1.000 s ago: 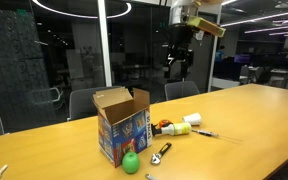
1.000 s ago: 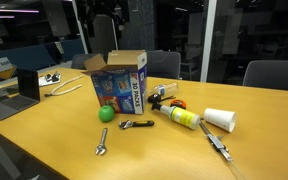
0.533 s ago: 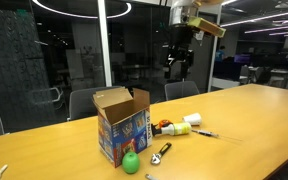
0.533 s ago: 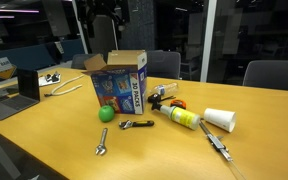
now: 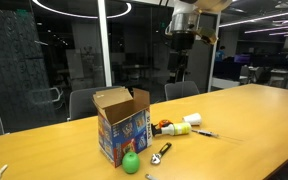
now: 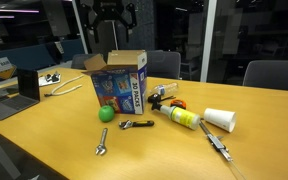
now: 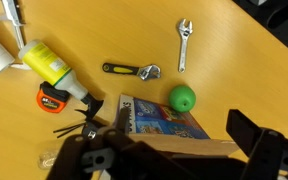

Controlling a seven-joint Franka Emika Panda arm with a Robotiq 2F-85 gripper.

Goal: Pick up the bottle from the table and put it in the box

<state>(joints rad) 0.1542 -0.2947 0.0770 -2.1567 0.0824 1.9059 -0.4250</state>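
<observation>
The yellow bottle [image 6: 184, 118] lies on its side on the wooden table [image 6: 254, 120], to the side of the open cardboard box [image 6: 119, 85]. It also shows in the other exterior view [image 5: 174, 128] and in the wrist view [image 7: 47, 64]. The box shows there too [image 5: 122, 125] and at the bottom of the wrist view [image 7: 164, 115]. My gripper [image 6: 114, 20] hangs high above the table, beside the box, open and empty. It also shows high up in the other exterior view [image 5: 180, 55]. In the wrist view its dark jaws stand wide apart at the bottom [image 7: 169, 155].
A green ball [image 7: 183, 97], a black-handled wrench [image 7: 132, 70] and a silver wrench [image 7: 184, 45] lie near the box. An orange tape measure [image 7: 51, 97] and a white cup [image 6: 220, 120] lie by the bottle. A laptop [image 6: 26, 85] and chairs stand at the table's edges.
My gripper has shifted a little and turned high above the table, beside the box. The things on the table have not moved.
</observation>
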